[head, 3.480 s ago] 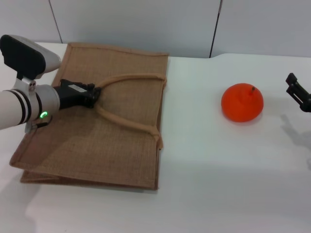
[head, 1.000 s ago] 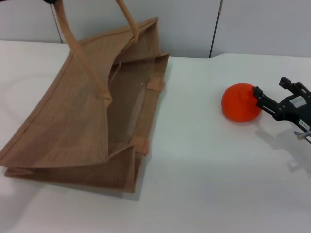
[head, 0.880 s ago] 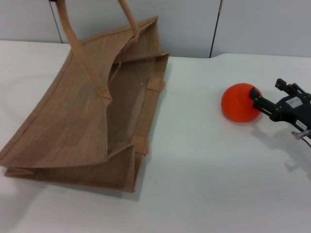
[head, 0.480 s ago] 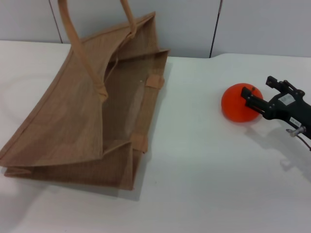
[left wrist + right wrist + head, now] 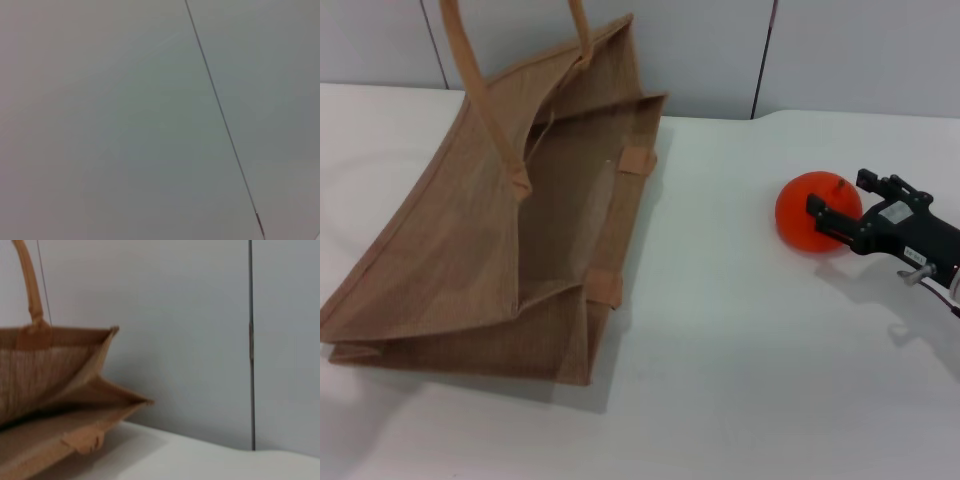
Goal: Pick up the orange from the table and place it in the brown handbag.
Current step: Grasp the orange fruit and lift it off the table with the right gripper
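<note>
The orange (image 5: 800, 216) sits on the white table (image 5: 740, 380) at the right. My right gripper (image 5: 842, 198) reaches in from the right, open, with its fingers on either side of the orange's right half. One finger (image 5: 828, 219) crosses in front of the fruit. The brown handbag (image 5: 470, 270) lies at the left with its upper side pulled up by a handle (image 5: 480, 90) that runs out of the top of the head view, so its mouth gapes toward the orange. My left gripper is out of view. The right wrist view shows the bag's open mouth (image 5: 45, 365).
A grey panelled wall (image 5: 720, 50) stands behind the table. Bare tabletop lies between the bag's mouth and the orange. The left wrist view shows only the wall (image 5: 150, 125).
My right gripper has slid left until its fingers straddle the orange. The bag's upper side has risen from lying flat, opening the mouth.
</note>
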`<state>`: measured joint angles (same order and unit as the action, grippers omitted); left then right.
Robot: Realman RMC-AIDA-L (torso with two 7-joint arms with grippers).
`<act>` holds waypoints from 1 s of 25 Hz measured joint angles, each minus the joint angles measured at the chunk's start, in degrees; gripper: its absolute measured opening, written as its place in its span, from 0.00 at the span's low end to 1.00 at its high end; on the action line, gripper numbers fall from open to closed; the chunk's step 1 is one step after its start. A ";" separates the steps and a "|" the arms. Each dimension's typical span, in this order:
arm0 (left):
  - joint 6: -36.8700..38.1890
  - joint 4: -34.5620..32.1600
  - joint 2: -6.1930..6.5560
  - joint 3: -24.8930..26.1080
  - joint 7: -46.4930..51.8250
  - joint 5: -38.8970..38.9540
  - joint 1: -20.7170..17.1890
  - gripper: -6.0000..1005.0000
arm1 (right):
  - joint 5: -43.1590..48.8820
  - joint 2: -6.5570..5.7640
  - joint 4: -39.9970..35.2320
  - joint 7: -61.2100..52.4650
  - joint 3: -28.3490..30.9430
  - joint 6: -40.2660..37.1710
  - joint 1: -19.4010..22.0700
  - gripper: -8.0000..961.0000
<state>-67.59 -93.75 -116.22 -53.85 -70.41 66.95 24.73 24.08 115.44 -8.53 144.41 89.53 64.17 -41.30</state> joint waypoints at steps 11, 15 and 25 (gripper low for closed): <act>-0.67 -0.21 -0.06 -0.10 0.01 0.28 0.80 0.12 | 0.00 0.11 0.64 0.26 -0.33 -3.04 -0.50 0.91; -0.70 -0.51 -0.12 -0.15 0.01 0.29 0.87 0.12 | 0.00 0.25 2.34 0.16 -1.19 -6.51 -0.52 0.91; -0.71 -0.82 -0.23 -0.45 0.01 0.36 1.39 0.12 | 0.07 0.39 3.35 -0.52 -3.34 -8.29 -1.71 0.90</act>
<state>-68.30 -94.57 -116.45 -54.30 -70.39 67.32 26.12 24.15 115.83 -5.19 143.89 86.19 55.88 -43.01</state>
